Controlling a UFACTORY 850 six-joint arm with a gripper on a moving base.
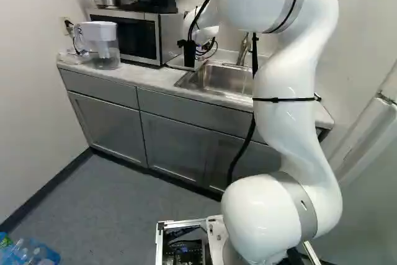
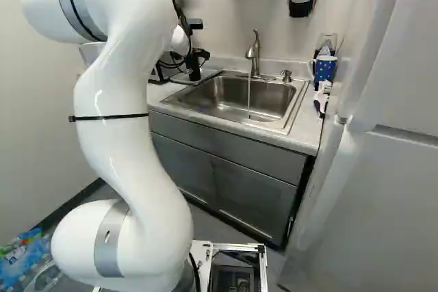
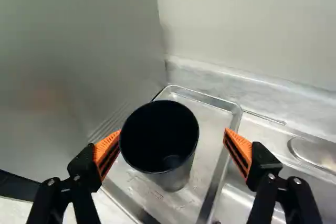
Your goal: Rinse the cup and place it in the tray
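In the right base view my gripper points down over the metal tray, left of the sink. The wrist view has the gripper wide open. A dark cup stands upright in the tray, mouth up, between the spread fingers. Its rim is right beside one orange pad; whether they touch I cannot tell. A clear gap separates it from the other pad. The cup shows small and dark under the gripper in the left base view.
Water runs from the faucet into the steel sink, beside the tray. The microwave stands close on the tray's other side. A blue dotted mug is beyond the sink, near the fridge. A water pitcher stands farther left.
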